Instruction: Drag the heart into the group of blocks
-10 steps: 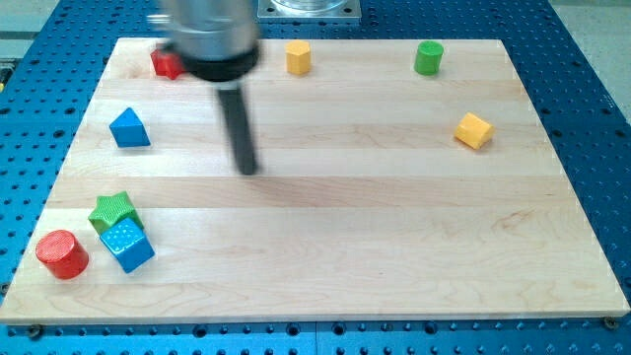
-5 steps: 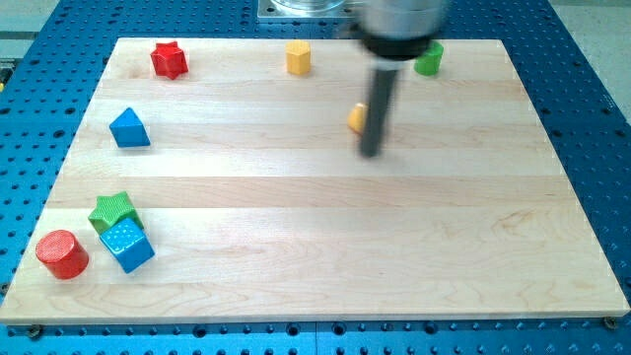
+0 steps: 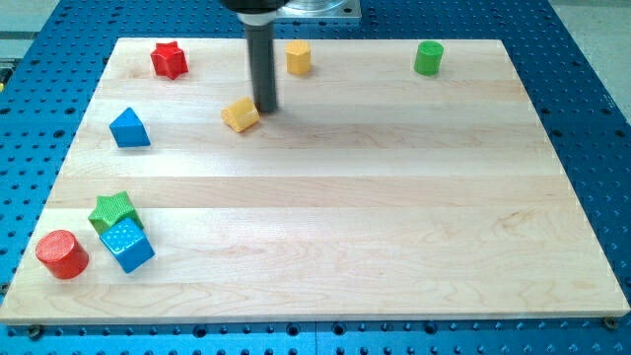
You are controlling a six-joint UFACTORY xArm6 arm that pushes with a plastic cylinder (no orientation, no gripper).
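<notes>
my tip [image 3: 266, 109] is resting on the wooden board [image 3: 394, 227] just at the view's right of the yellow heart block [image 3: 241, 114], seemingly touching its right edge or very nearly so. there are no jaws to open or close here: the rod is a plain pusher and is gripping nothing, only standing beside the heart.

taking the heart as the landmark, the group of blocks is lying well away toward the view's bottom left: a green star [image 3: 112, 209], a blue cube [image 3: 127, 246] touching it just below, and a red cylinder [image 3: 62, 253] just left of the cube. the heart is sitting in the upper half of the board, well apart from that cluster, so i am judging the task as partly under way at best. most of the travel, down and to the left, is still remaining, and a blue triangle block [image 3: 129, 128] is sitting left of the heart, near a possible path.

counting blocks: two yellow (the heart and a small yellow cylinder [image 3: 298, 57] up and right of it), two green (the star and a green cylinder [image 3: 428, 57] far right), two red (a red star [image 3: 169, 59] up and left, and the cylinder), two blue. eight in all.
</notes>
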